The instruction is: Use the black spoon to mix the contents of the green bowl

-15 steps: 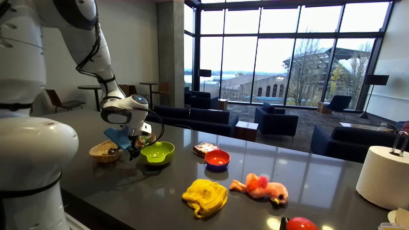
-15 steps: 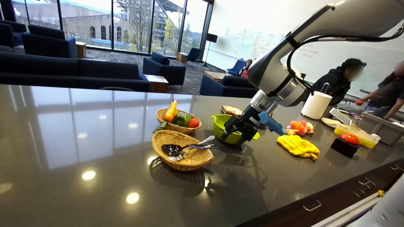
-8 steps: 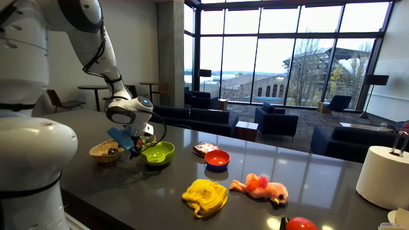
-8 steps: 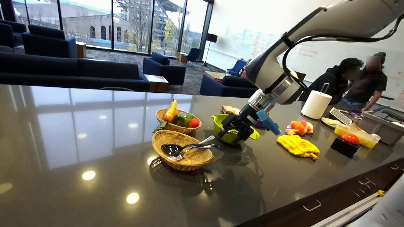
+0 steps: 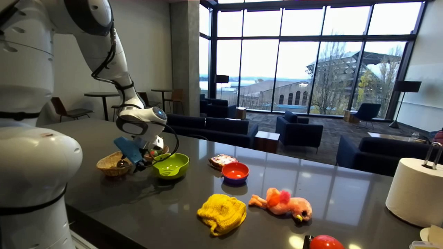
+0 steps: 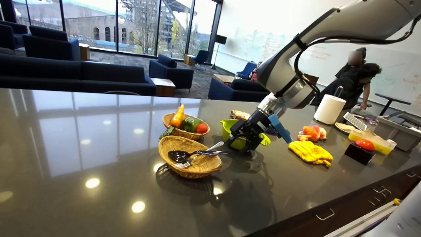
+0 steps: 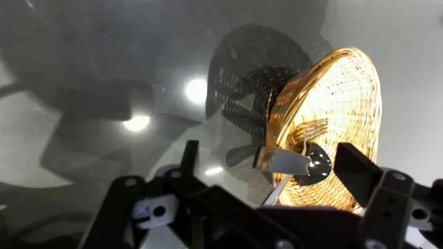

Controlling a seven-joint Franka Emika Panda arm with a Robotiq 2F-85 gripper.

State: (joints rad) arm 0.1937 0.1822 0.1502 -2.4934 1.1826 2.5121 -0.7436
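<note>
Our jaws gape empty; lifting the spoon (image 7: 290, 162) from the near basket (image 6: 210, 164) and mixing the green bowl (image 5: 180, 169) likely remain.

Bright windows (image 5: 301, 58); glare, shadows on countertop (image 6: 115, 171).

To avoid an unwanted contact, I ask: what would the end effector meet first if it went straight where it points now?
Probably the handle of the black spoon, which appears ahead of the open end effector in the wrist view; how far ahead is unclear.
</note>
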